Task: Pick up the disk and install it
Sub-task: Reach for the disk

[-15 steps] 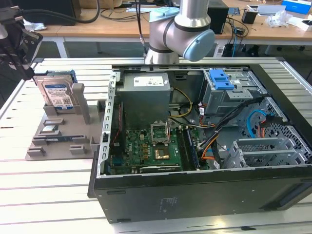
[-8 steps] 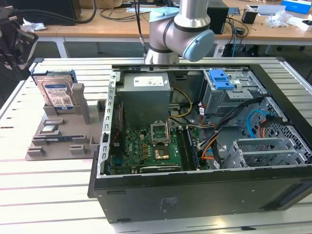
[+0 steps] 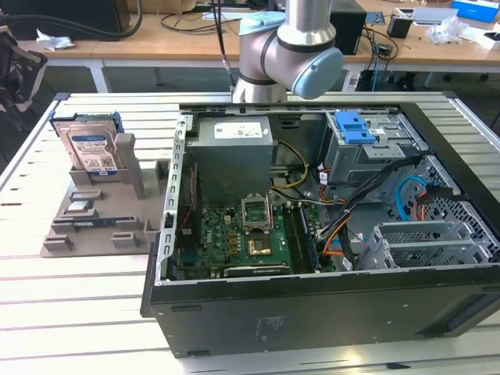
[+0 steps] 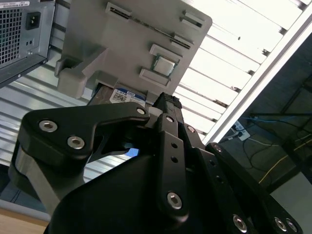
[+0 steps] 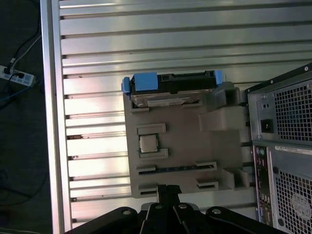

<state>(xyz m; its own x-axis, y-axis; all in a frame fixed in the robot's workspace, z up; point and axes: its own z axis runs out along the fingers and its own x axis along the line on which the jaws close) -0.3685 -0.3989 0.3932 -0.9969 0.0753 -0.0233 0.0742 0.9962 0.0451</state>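
Disk (image 3: 88,148) in grey holder (image 3: 101,215) (beside case (image 3: 312,312))

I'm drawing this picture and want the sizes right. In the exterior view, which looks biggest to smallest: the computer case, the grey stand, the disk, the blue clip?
1. computer case, by far the largest
2. grey stand
3. disk, standing in the stand
4. blue clip, smallest

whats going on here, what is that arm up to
A robot arm is working beside an open computer case on a slatted table. The disk stands upright in a grey holder, to the exterior view's left of the case. In the first wrist view the gripper hangs above the holder, apart from the disk, which has not yet been picked up.
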